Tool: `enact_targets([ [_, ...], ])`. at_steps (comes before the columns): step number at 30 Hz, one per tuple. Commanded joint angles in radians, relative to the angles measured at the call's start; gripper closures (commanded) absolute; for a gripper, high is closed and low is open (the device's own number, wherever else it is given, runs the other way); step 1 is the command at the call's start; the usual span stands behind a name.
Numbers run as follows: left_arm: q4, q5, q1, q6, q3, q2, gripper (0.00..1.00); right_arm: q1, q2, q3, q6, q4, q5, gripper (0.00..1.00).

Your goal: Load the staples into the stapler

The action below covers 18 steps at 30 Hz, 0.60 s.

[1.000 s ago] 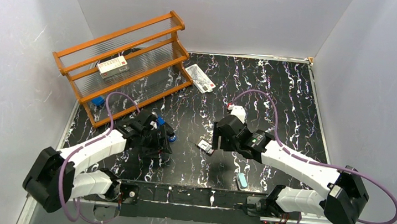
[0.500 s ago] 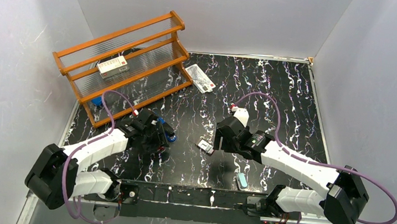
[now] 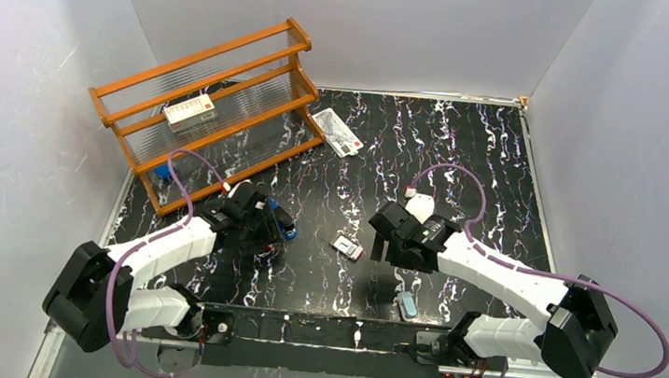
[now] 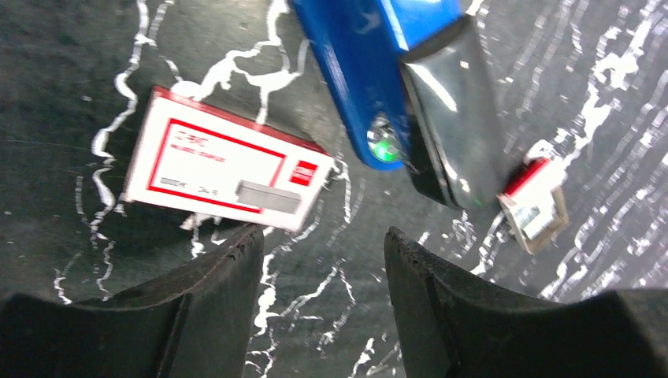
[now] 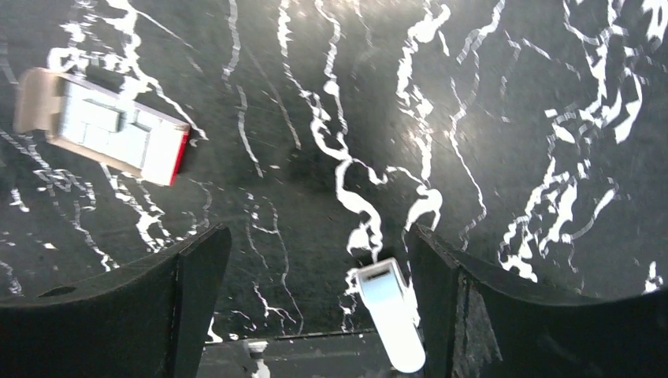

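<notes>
Top external view: my left gripper (image 3: 262, 231) sits low over the black marbled table (image 3: 465, 156), just beside the hand-sized blue desk stapler (image 3: 282, 224), which lies left of centre. The small red-and-white staples box with its pale inner tray pulled out (image 3: 348, 246) rests on the table between my two arms. My right gripper (image 3: 385, 241) hovers just to its right, near but apart from it. I judge each arm is stationed by its own item so that one can steady the stapler while the other fetches a strip.

Left wrist view: my fingers are spread, with only bare table between them, so I am grasping nothing. The stapler lies just beyond the fingertips, its blue top angled away from a dark, shiny part. That may mean it is hinged open, but I cannot be sure. A closed red-and-white printed carton (image 4: 224, 161) lies flat to its left.

Right wrist view: these jaws are fully parted and empty. The staples box lies at upper left with silvery strips showing in the tray. A small pale oblong object (image 5: 390, 311) lies near the table's near edge.
</notes>
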Motion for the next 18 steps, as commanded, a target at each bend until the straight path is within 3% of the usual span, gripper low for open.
enact_targets([
  [1,0.025,0.108,0.005,0.054,-0.001,-0.084,0.44,-0.003,0.0,0.035,0.17,-0.207,0.03,0.07],
  [8,0.019,0.217,0.005,0.111,-0.004,-0.201,0.39,-0.003,-0.046,-0.028,0.218,-0.26,-0.125,0.09],
  [18,0.118,0.303,0.005,0.114,-0.026,-0.202,0.38,-0.003,-0.035,-0.122,0.168,-0.221,-0.323,0.14],
])
